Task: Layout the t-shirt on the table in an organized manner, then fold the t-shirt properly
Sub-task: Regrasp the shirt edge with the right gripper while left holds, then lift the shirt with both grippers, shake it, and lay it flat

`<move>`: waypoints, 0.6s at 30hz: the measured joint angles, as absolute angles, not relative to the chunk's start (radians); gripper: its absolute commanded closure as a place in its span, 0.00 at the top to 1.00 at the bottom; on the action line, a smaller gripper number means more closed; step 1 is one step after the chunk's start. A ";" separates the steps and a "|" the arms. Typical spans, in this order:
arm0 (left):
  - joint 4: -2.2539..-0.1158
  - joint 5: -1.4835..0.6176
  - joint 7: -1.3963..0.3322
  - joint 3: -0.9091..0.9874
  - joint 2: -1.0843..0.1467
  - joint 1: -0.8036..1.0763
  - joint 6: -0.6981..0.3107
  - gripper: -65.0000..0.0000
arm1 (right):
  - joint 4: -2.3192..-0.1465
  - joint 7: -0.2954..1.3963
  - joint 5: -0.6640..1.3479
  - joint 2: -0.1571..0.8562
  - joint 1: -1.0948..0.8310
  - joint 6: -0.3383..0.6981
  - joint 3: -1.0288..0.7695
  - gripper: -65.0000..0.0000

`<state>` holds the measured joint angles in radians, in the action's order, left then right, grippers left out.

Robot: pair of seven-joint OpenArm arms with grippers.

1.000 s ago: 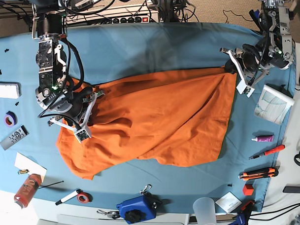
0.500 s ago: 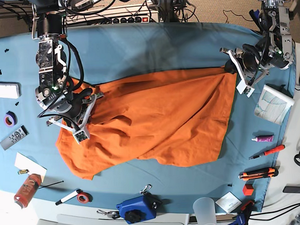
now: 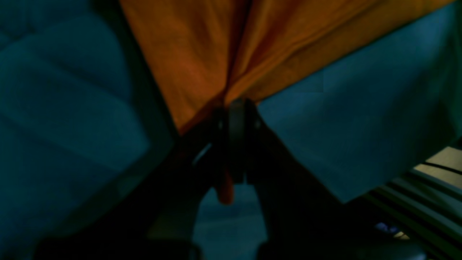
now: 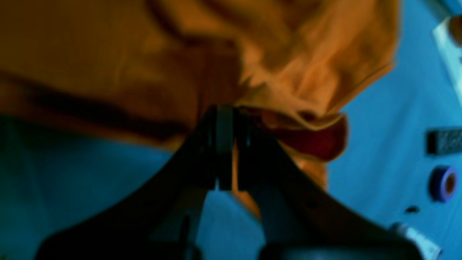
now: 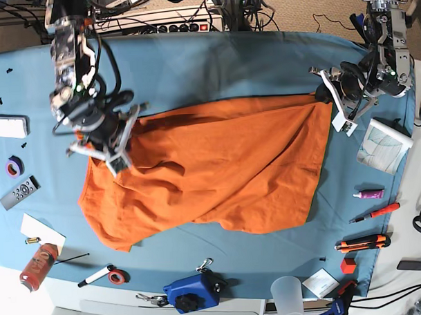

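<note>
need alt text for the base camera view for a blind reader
Overhead view of a bright orange t-shirt lying rumpled on a teal table, each of its upper corners pinched by a shut robot end effector: the right end effector on the image's left, the left end effector on the image's right. Pens, tape rolls and small tools line the table's edges.

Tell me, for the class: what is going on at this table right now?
A two-armed robot is spreading an orange t-shirt on the teal table. Each gripper is shut on an edge of the shirt: the right gripper at one end, the left gripper at a corner at the other. The shirt lies wrinkled and unfolded.
</note>
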<state>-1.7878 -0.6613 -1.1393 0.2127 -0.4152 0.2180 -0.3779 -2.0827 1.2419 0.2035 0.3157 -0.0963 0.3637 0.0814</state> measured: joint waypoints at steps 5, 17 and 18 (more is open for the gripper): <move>-1.788 -0.661 -1.139 0.213 -0.416 0.218 -0.378 0.00 | -2.139 1.233 0.204 0.315 -0.190 0.365 -0.045 0.00; -1.791 -0.672 -1.176 0.213 -0.418 0.216 -0.337 0.00 | -2.146 1.294 0.609 0.303 -0.324 0.506 -0.461 0.00; -1.792 -0.672 -1.183 0.213 -0.418 0.216 -0.337 0.00 | -2.146 1.306 0.665 0.300 -0.326 0.507 -0.496 0.00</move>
<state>-1.7924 -0.6724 -1.1828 0.2127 -0.4183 0.2161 -0.3367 -2.1460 1.3060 0.6651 0.3000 -0.3256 0.5068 -0.4957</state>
